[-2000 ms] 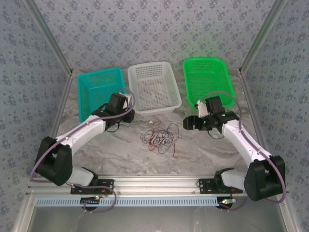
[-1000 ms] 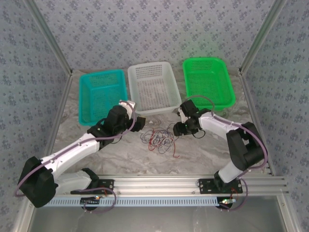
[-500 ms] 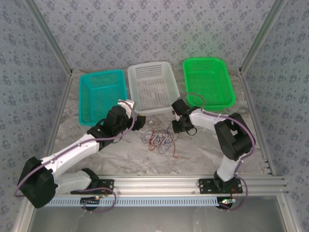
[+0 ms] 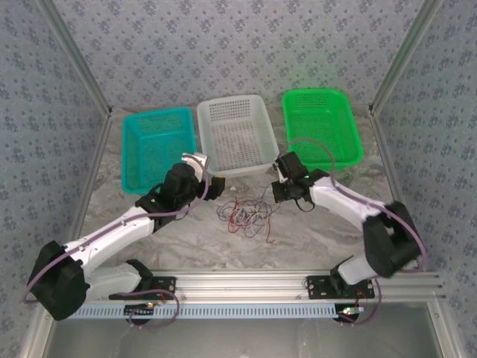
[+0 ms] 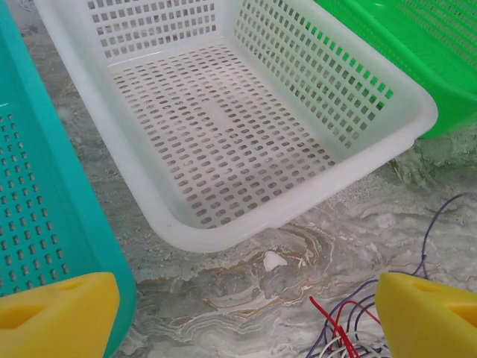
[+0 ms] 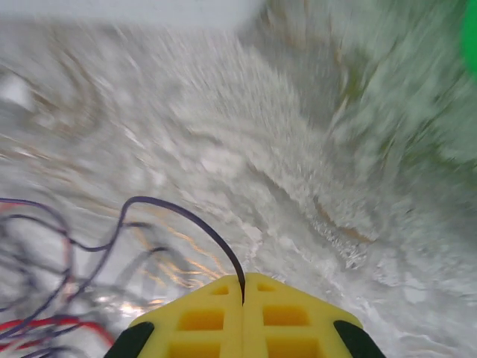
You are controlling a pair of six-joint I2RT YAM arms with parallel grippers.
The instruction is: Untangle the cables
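Observation:
The cables point(image 4: 246, 215) lie in a loose tangle of red, dark purple and whitish loops on the marble table, just in front of the white basket. My right gripper point(image 4: 275, 193) is at the tangle's right edge. In the right wrist view its yellow fingers point(image 6: 243, 287) are pressed together on a dark purple cable point(image 6: 186, 220) that arcs left towards blurred red and purple loops. My left gripper point(image 4: 216, 186) hovers at the tangle's left, and its yellow fingers point(image 5: 242, 309) stand wide apart with nothing between them. A corner of the cables point(image 5: 350, 324) shows by the right finger.
Three baskets stand in a row at the back: a teal basket point(image 4: 127, 153), a white basket point(image 4: 238, 172) and a green basket point(image 4: 358, 145). The white basket's front rim point(image 5: 298, 201) is close ahead of my left gripper, with the teal wall point(image 5: 45, 186) at its left.
My right gripper has closed on the dark purple cable at the tangle's right edge, and its arm has moved down and inward. The left arm has risen and shifted a little.

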